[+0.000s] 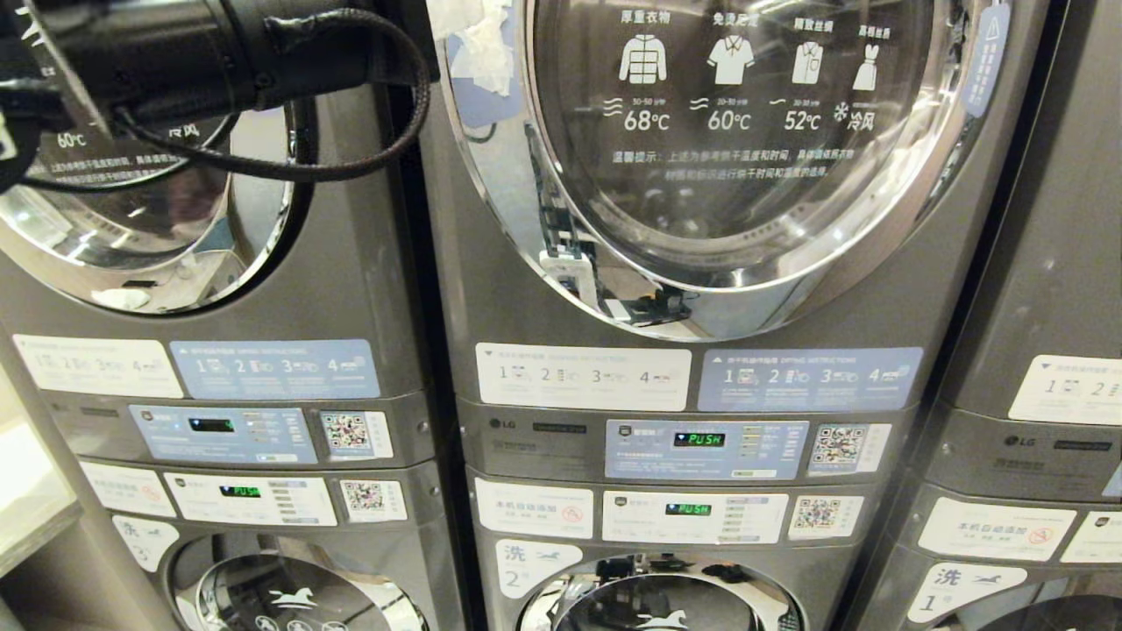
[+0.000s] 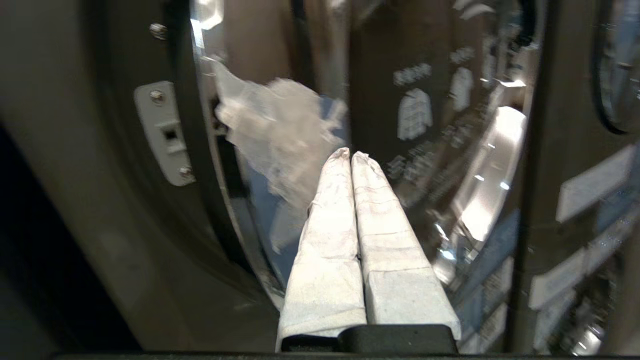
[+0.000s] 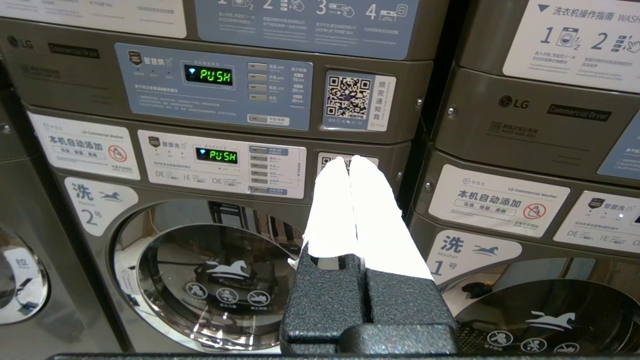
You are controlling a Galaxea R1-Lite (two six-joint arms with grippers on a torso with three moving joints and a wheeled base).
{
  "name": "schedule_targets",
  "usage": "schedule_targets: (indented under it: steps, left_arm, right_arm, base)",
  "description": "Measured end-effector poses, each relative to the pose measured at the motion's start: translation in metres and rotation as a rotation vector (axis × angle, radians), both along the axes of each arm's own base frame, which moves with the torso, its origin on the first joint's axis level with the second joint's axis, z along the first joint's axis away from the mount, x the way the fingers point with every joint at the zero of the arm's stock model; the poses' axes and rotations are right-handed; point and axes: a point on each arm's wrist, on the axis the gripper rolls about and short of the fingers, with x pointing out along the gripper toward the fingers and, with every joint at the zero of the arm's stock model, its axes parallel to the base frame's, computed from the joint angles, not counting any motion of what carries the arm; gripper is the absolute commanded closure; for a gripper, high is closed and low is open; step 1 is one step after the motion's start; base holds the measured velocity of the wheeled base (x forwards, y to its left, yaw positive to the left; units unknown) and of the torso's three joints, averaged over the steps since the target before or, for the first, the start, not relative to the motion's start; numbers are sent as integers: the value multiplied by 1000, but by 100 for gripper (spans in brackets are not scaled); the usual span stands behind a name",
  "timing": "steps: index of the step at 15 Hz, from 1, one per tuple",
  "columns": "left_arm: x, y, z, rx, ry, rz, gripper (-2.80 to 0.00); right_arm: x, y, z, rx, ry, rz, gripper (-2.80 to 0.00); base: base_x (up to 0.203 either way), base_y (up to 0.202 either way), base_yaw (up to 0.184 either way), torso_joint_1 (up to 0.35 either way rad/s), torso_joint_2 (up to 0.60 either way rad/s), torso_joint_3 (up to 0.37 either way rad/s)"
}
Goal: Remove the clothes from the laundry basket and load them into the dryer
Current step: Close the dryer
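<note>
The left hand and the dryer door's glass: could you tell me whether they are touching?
Cannot tell. In the left wrist view the left hand, fingers shut, points at the dryer door, but neither contact nor gap shows.

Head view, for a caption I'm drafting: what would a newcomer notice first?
The big chrome-ringed dryer door fills the upper middle, printed with white garment icons and temperatures. Below it, green PUSH displays glow on the control panels. The robot's black left arm juts in at the upper left, its left gripper shut near the door's edge.

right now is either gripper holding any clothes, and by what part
Nothing is held. The left gripper is shut and empty near the dryer door; the right gripper is shut and empty too.
</note>
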Motion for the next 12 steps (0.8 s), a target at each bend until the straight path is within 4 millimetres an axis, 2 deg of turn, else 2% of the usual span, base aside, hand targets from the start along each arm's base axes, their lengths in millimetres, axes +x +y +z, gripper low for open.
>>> schedule_targets:
  steps: [4,12]
  left_arm:
    - [26,-9,11,-45,-48,130,0]
    - [66,-25,-17,7,-51,196,0]
  right_arm:
    - [0,0,0,1,0,0,0]
    - [0,0,0,2,0,-1,0]
  base:
    - [0,0,0,0,0,0]
    - [0,0,0,0,0,0]
